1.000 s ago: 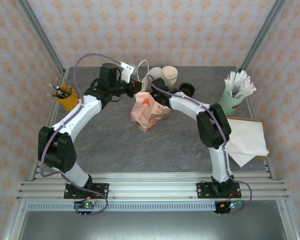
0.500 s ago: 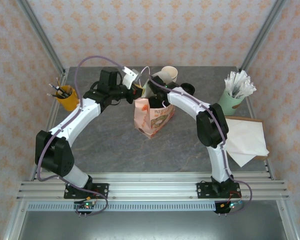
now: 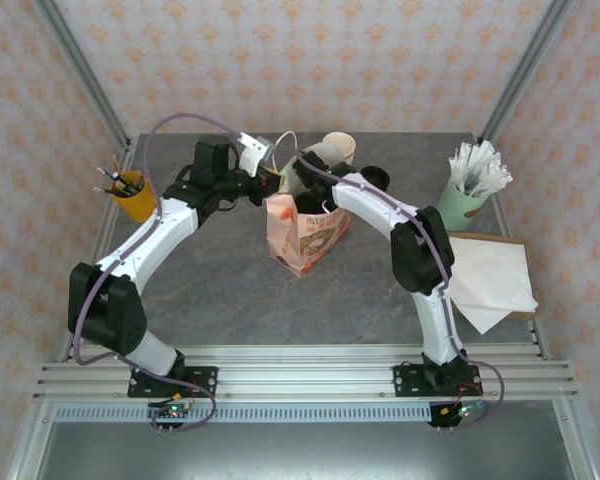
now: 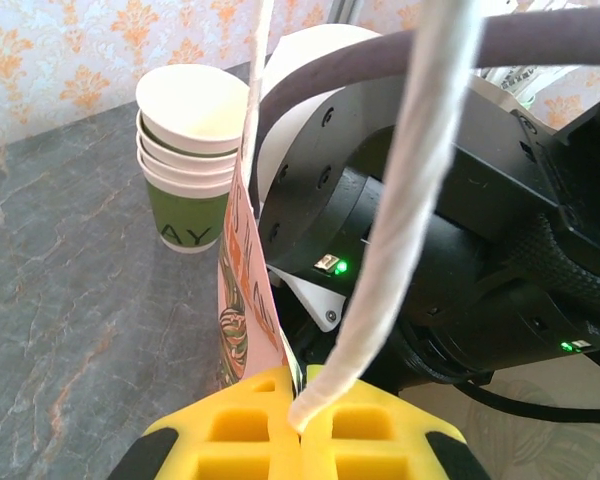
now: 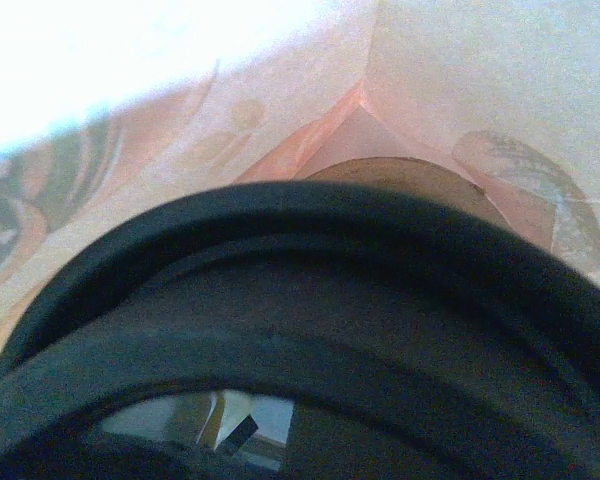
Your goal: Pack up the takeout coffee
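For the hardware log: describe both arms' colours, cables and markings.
The left arm and right arm have white links between black joints, a lavender cable along each. The left jaws are yellow, with square hollows. A green light glows on the right arm's black housing.

- Yellow cup [image 3: 133, 197] holding pens [image 3: 112, 176], back left on the grey stone table [image 3: 220, 290].
- Stack of lidless green cups [image 4: 187, 150], cream inside, at the back.
- Pale mint cup [image 3: 462, 207] of white wrapped sticks [image 3: 478, 165], far right.
- White napkins [image 3: 492, 280] on a brown board [image 3: 500, 239], beside it.
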You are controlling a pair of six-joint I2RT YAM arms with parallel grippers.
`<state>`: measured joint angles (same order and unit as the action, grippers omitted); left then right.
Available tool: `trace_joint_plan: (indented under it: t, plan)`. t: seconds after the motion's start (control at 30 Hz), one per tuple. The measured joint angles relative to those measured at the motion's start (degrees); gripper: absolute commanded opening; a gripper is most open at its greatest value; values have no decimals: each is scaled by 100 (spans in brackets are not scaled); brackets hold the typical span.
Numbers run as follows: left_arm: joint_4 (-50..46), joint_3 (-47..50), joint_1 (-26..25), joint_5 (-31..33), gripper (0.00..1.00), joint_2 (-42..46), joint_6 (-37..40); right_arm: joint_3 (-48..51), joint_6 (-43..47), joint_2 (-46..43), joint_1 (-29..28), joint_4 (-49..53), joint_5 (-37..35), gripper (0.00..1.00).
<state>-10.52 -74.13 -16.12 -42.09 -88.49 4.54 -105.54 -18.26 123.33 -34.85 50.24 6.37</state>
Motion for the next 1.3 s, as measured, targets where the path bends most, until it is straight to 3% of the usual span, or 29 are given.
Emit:
trace_joint_plan:
  t: [0.17,0.27,0.33,0.43,0.7,1.0,1.07,1.13,1.3]
  plan:
    - [-387,-308,0,190,15,-109,-50,-129,-4,74,-11,96,-22,31]
    - [-562,-555,15,264,28,-195,-61,-168,-33,96,-11,105,-31,31]
    - [-697,-680,15,339,42,-199,-22,-173,-61,98,-11,105,-35,31]
    - [-815,-750,37,402,53,-197,24,-173,-83,98,-11,101,-39,31]
    - [-1047,-750,50,455,55,-188,20,-162,-107,98,-13,81,-44,37]
    - [-1117,-739,76,935,70,-28,-496,-179,-103,98,-15,85,-55,50]
    - [-1058,-658,120,1093,81,162,-688,-232,-101,116,-15,127,-55,52]
    - [-949,-501,179,1329,100,435,-918,-295,-90,149,-13,173,-61,52]
    - [-715,-426,393,1539,100,789,-1377,-323,-28,166,-13,190,-101,52]
